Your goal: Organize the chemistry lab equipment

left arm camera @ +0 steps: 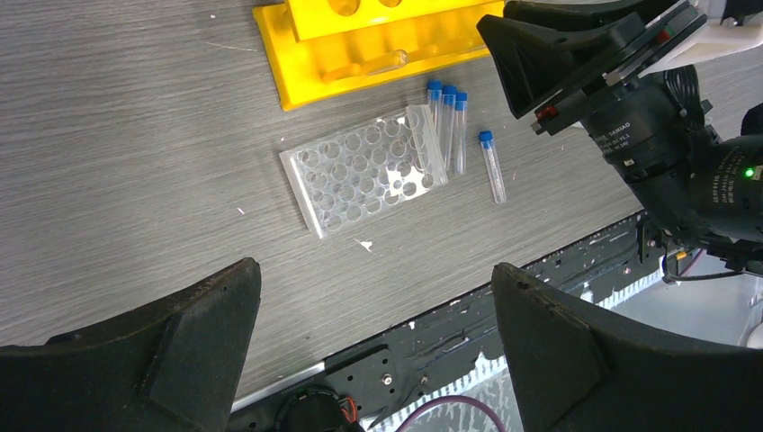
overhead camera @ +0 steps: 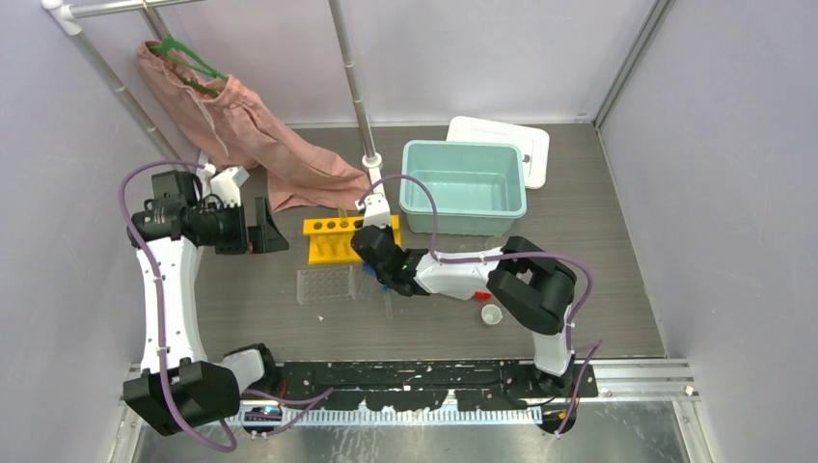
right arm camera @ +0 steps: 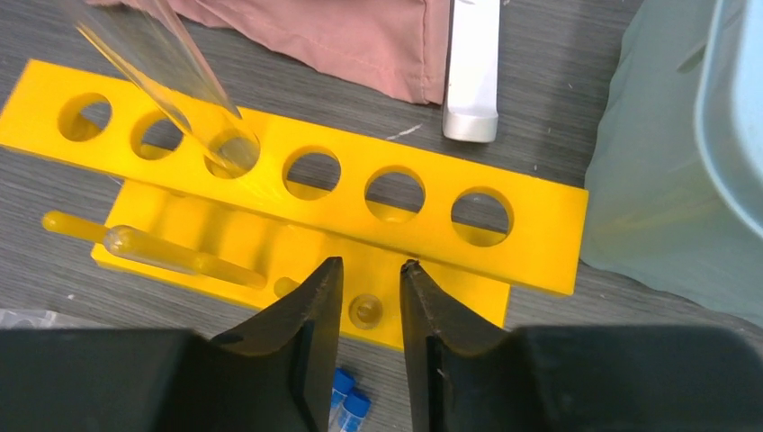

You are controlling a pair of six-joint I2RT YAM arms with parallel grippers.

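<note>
Empty right hand [right arm camera: 371, 263] narrow over yellow tube rack [right arm camera: 531, 225]; left hand [left arm camera: 373, 270] wide.
Risk: pulling away clips the leaning glass tube [right arm camera: 153, 63], tipping it.

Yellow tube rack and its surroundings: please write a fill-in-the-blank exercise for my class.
1. The yellow tube rack has ___ round holes in its top bar.
2. The small tubes beside the clear well tray have ___ caps.
3. In the left wrist view, ___ such tubes are visible.
4. The pink garment is on a hanger coloured ___.

Missing words: six; blue; four; green.
</note>
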